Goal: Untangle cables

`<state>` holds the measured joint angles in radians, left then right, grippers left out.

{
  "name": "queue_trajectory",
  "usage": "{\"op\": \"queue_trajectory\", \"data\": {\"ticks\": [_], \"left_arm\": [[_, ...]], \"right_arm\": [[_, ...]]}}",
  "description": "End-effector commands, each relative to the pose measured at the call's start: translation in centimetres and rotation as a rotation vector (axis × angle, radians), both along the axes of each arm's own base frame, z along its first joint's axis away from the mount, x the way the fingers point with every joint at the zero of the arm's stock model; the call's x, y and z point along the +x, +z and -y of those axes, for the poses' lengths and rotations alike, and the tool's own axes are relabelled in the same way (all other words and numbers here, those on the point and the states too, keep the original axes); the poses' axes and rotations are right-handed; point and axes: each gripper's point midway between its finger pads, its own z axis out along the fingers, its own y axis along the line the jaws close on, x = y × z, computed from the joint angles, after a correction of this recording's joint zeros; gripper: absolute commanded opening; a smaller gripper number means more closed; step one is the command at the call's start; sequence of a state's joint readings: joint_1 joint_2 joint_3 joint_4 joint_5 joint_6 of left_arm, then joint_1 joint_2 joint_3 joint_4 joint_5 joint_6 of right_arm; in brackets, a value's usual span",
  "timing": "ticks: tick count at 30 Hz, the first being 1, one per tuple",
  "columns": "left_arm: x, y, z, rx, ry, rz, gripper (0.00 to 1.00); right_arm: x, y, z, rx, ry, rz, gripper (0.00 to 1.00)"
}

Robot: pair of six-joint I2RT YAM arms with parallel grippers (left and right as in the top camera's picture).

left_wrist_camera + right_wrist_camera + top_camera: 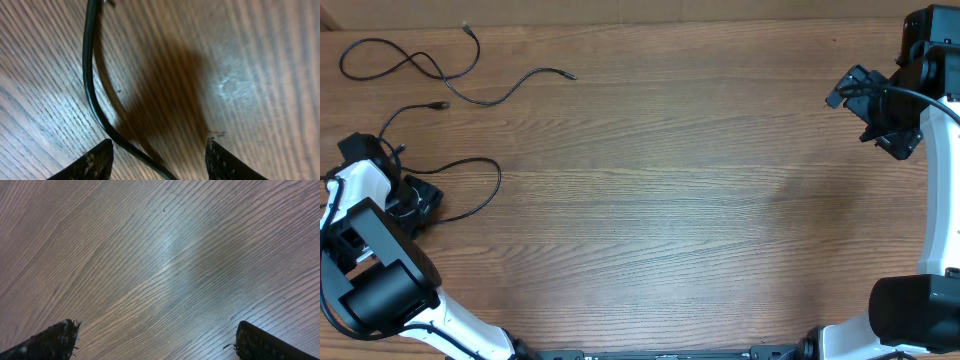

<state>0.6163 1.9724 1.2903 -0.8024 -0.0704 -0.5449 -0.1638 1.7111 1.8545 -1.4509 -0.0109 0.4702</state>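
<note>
Though cut off below, cable (86,65) between left jaws

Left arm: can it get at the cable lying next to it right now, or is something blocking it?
Probably yes. The left gripper sits low over the cable, which runs between its open fingers in the wrist view. Nothing else lies on that strand.
</note>
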Motion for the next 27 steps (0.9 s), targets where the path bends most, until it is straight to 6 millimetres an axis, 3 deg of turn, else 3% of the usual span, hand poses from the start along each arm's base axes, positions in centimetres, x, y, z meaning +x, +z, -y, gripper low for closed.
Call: {"op": "queue_trajectory", "data": {"ticks": [1,3,7,17,25,26,27], "left_arm": [[-0.7,-0.6,0.2,-0.015,0.018,-0.012,0.59],[-0.7,-0.6,0.0,-0.007,0.020,-0.013,0.57],[-0.3,-0.7,-0.4,0.011,0.021,0.010,0.35],[0.1,-2.1,-0.2,0.017,0.009,0.057,0.22],[0.8,-1.9,-0.7,0.041,-0.053,0.076,0.30],[0.8,-1.8,-0.7,0.041,-0.070,0.072,0.37],[0.9,-1.6,-0.8,0.041,-0.080,0.069,0.56]], "right_arm": [[0.0,0.0,0.2,-0.011,0.000,0.003,1.00],[0.0,0.0,0.2,-0.011,0.000,0.003,1.00],[0.0,0.0,0.2,-0.011,0.000,0.003,1.00],[0.0,0.0,0.2,-0.011,0.000,0.003,1.00],[0.0,0.0,0.2,-0.011,0.000,0.003,1.00],[0.0,0.0,0.2,-0.011,0.000,0.003,1.00],[0.0,0.0,0.2,-0.011,0.000,0.003,1.00]]}}
